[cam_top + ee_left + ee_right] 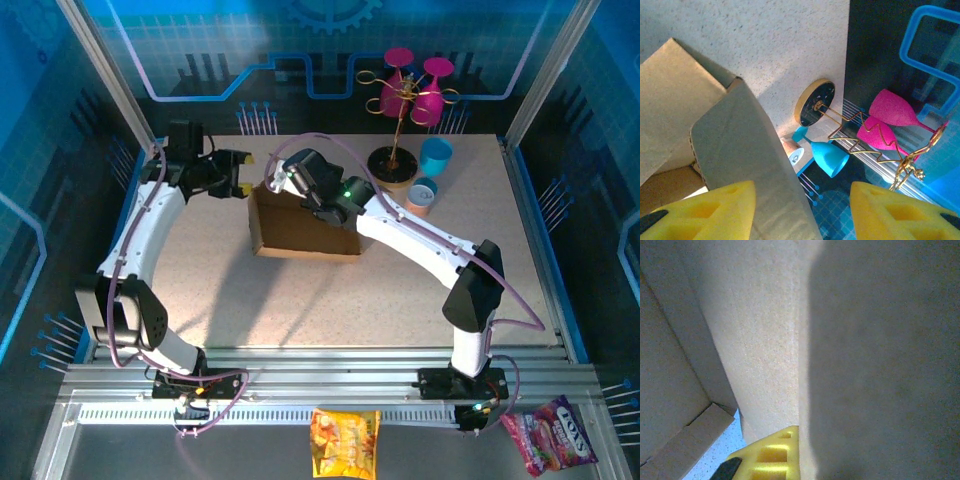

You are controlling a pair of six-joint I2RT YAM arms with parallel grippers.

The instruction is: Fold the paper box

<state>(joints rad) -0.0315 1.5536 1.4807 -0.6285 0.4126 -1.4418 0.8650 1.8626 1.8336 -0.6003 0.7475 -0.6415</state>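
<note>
A speckled beige counter (200, 270) sits inside a blue-lit enclosure. From above, the paper box (305, 228) stands at the centre of the frame, a brown carton with its walls raised and its top open. The right tool (272, 182) is at the box's upper-left corner, on the rim. The left tool (240, 175) hovers just beside that corner, its jaws apart. A rack of pink glasses (405, 95) and a blue cup (436, 156) stand at the upper right, apart from the box.

In the left wrist view, a grey-brown flap (740, 165) rises across the lower left and runs down between the yellow fingers (895, 212). They stand wide, with nothing pinched.

In the right wrist view, cardboard panels are seen at close range. One yellow finger (772, 455) presses flat against a panel edge, so this tool appears clamped narrow on the box wall.

The cardboard looks light and stiff, and should bend only along its creases. It would probably slide on the counter if pushed unbraced. A flap's free edge, near a crease, looks the best place to grip.
</note>
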